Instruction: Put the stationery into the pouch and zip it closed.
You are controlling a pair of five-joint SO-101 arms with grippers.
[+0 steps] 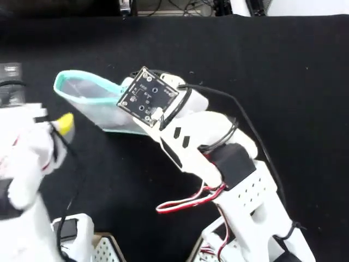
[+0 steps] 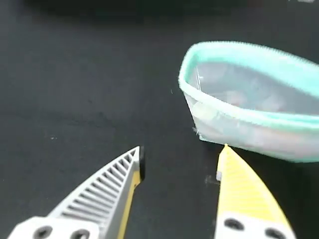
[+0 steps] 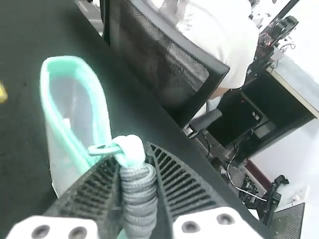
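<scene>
Two grippers flank our pouch (image 1: 87, 103) at the table's (image 1: 272, 65) left side: right gripper (image 3: 130, 152) pinches its end, left gripper (image 2: 181, 148) stands wide.

On the table (image 1: 272, 71), pouch (image 1: 87, 101) between left claw (image 2: 182, 154) and right claw (image 3: 130, 149)

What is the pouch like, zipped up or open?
Open. The pouch has its teal zipper edge spread in a wide loop, showing the inside. The right pincer grips one end.

The pouch (image 1: 90, 102) is translucent plastic edged in cloth; the table (image 1: 283, 65) matt black.
</scene>
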